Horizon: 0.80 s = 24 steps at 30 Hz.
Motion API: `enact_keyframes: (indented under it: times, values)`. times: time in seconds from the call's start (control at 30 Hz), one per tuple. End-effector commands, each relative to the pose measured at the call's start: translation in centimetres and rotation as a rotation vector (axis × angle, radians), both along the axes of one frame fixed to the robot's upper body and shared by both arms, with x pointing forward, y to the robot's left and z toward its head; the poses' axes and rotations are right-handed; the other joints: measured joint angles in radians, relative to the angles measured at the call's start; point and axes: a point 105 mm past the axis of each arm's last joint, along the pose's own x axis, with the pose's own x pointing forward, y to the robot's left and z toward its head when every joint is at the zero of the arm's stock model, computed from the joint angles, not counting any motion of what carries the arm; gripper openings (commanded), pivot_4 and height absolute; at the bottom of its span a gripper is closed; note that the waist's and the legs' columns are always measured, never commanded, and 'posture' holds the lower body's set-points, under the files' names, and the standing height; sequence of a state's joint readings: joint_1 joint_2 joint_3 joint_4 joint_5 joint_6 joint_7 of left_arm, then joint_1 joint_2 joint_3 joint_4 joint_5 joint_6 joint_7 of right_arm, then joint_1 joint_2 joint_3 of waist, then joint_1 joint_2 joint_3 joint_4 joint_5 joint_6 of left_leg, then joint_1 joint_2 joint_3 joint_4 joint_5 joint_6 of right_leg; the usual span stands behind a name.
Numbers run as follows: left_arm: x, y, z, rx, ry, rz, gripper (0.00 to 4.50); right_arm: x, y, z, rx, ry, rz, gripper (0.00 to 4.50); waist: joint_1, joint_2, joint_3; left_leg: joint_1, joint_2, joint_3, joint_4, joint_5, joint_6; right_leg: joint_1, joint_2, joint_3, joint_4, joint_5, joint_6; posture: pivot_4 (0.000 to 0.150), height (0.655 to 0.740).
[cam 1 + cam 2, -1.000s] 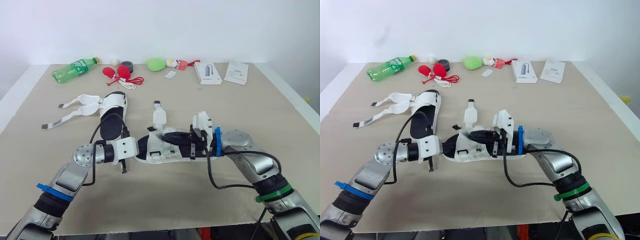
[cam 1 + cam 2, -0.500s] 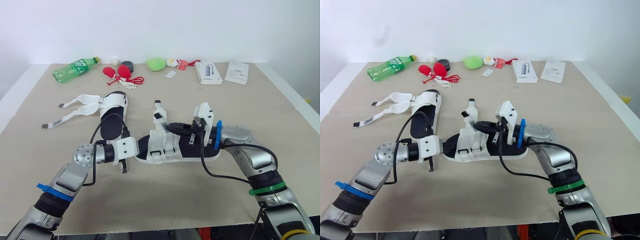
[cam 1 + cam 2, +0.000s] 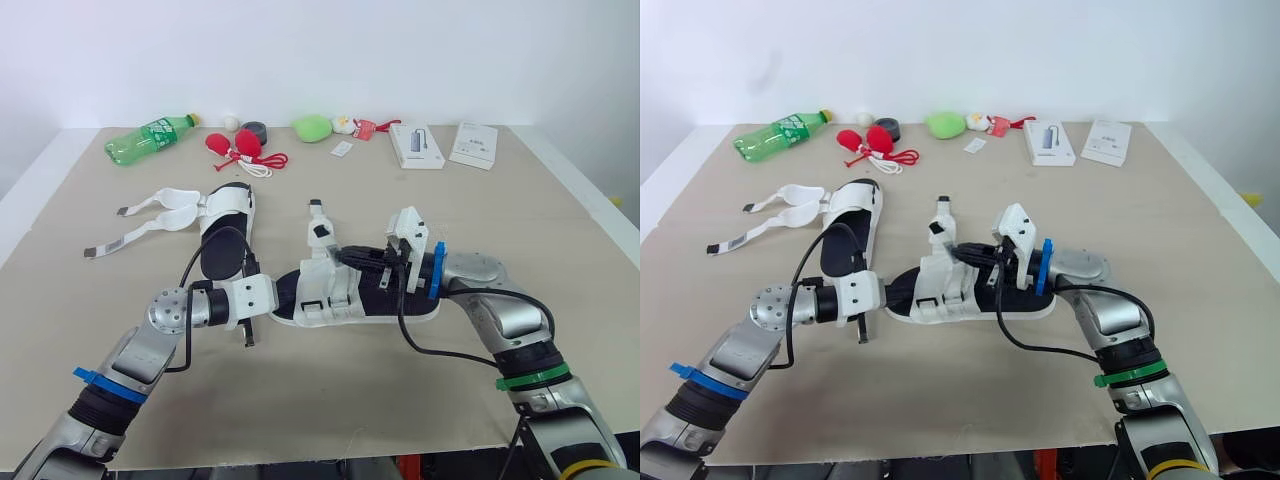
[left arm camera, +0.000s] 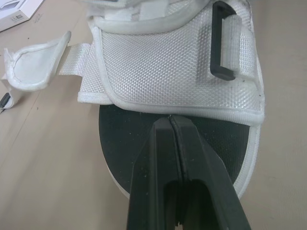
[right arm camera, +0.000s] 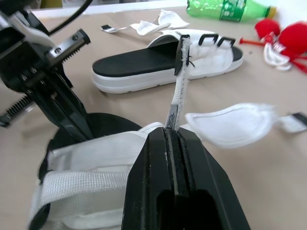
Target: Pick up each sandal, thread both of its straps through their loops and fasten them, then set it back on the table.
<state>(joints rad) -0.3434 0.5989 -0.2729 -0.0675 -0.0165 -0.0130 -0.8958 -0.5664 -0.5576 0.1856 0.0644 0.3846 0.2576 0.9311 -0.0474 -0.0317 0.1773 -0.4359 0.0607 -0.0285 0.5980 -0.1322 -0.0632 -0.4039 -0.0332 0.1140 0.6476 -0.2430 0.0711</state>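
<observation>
The near sandal [image 3: 345, 305], black sole with a white upper, lies mid-table between my two grippers. My left gripper [image 3: 283, 298] is shut on one end of it, its fingertips [image 4: 171, 120] pinched at the rim of the white upper beside a black loop [image 4: 221, 44]. My right gripper [image 3: 334, 256] is shut on a white strap [image 5: 179, 88], which stands up from the upper with its dark tip [image 3: 319, 230] on top. The second sandal [image 3: 226, 222] lies further back on the left with both straps [image 3: 165, 205] spread open on the table.
Along the far edge lie a green bottle [image 3: 150, 138], red bulbs with cord [image 3: 242, 147], a green lump [image 3: 312, 127] and two white boxes [image 3: 415, 146] [image 3: 472, 144]. A loose padded strap flap [image 5: 232, 123] lies beside the near sandal.
My right gripper moved a short way over the sandal's upper, at about the same height. In the last half second it barely shifted. The left gripper stayed put.
</observation>
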Motion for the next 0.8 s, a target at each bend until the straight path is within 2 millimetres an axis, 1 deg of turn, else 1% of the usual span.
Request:
enact_keyframes:
  times: [0.03,0.13,0.2,0.23,0.27,0.3,0.37,0.4,0.47,0.5,0.53,0.57,0.67,0.8]
  values:
    - [0.1,1.2,-2.0,0.065,0.068,0.050,0.00,1.1,-1.5,3.1,0.003,-0.112,-0.056,0.10,0.000,0.000,0.000,0.000,0.000,0.000,0.000,0.000,0.000,0.000,0.000,0.000,0.000,0.000,0.000,0.150,0.7400]
    - [0.1,1.1,-2.0,0.063,0.067,0.047,0.00,1.1,-1.5,2.9,0.015,-0.077,-0.044,0.10,0.000,0.000,0.000,0.000,0.000,0.000,0.000,0.000,0.000,0.000,0.000,0.000,0.000,0.000,0.000,0.150,0.7400]
    - [0.1,1.0,-2.0,0.062,0.066,0.044,0.00,1.1,-1.4,2.5,0.011,-0.061,-0.043,0.10,0.000,0.000,0.000,0.000,0.000,0.000,0.000,0.000,0.000,0.000,0.000,0.000,0.000,0.000,0.000,0.150,0.7400]
    - [0.1,0.9,-2.0,0.060,0.066,0.043,0.00,1.0,-1.4,2.1,0.010,-0.041,-0.040,0.75,0.000,0.000,0.000,-0.001,0.000,0.000,0.000,0.000,0.000,-0.001,0.000,0.000,0.000,0.000,0.000,0.150,0.7400]
    - [0.1,0.8,-2.0,0.058,0.065,0.042,0.00,0.9,-1.3,1.7,0.006,-0.029,-0.034,0.80,0.000,0.000,0.000,-0.001,0.000,0.000,0.000,0.000,0.000,-0.001,0.000,0.000,0.000,0.000,0.000,0.150,0.7400]
    - [0.1,0.8,-1.9,0.057,0.065,0.041,0.00,0.8,-1.2,1.5,-0.004,-0.039,-0.031,1.31,0.000,0.000,0.000,-0.001,0.000,0.000,0.000,0.000,0.000,-0.001,0.000,0.000,0.000,0.000,0.000,0.150,0.7400]
    - [0.0,0.8,-2.0,0.059,0.065,0.040,0.00,0.8,-1.2,1.0,-0.020,-0.035,-0.025,2.10,0.000,0.000,0.000,-0.001,0.000,0.000,0.000,0.000,0.000,-0.001,0.000,0.000,0.000,0.000,0.000,0.150,0.7400]
    - [0.0,0.9,-2.0,0.060,0.065,0.040,0.00,0.8,-1.2,0.9,-0.020,-0.034,-0.025,2.40,0.000,0.000,0.000,-0.001,0.000,0.000,0.000,0.000,0.000,-0.001,0.000,0.000,0.000,0.000,0.000,0.150,0.7400]
    - [0.0,0.9,-2.0,0.061,0.065,0.042,0.00,0.9,-1.2,0.9,-0.018,-0.033,-0.027,3.72,0.000,0.000,0.000,-0.001,0.000,0.000,0.000,0.000,0.000,-0.001,0.000,0.000,0.000,0.000,0.000,0.150,0.7400]
    - [0.0,1.0,-2.0,0.062,0.064,0.043,0.00,0.9,-1.2,1.0,-0.018,-0.035,-0.028,3.84,0.000,0.000,0.000,-0.001,0.000,0.000,0.000,0.000,0.000,-0.001,0.000,0.000,0.000,0.000,0.000,0.150,0.7400]
    - [0.0,0.9,-2.0,0.062,0.064,0.043,0.00,1.0,-1.2,1.0,-0.018,-0.037,-0.027,4.21,0.000,0.000,0.000,-0.001,0.000,0.000,0.000,0.000,0.000,-0.001,0.000,0.000,0.000,0.000,0.000,0.150,0.7400]
    - [0.0,0.9,-2.0,0.062,0.064,0.043,0.00,1.0,-1.2,1.0,-0.021,-0.044,-0.028,4.45,0.000,0.000,0.000,-0.001,0.000,0.000,0.000,0.000,0.000,-0.001,0.000,0.000,0.000,0.000,0.000,0.150,0.7400]
    - [0.0,0.9,-2.0,0.060,0.064,0.043,0.00,1.3,-1.4,1.6,-0.018,-0.073,-0.042,4.45,0.000,0.000,0.000,-0.001,0.000,0.000,0.000,0.000,0.000,-0.001,0.000,0.000,0.000,0.000,0.000,0.150,0.7400]
    - [0.0,0.9,-1.9,0.059,0.064,0.045,0.00,2.1,-1.7,3.8,0.013,-0.134,-0.054,4.45,0.000,0.000,0.000,-0.001,0.000,0.000,0.000,0.000,0.000,-0.001,0.000,0.000,0.000,0.000,0.000,0.150,0.7400]
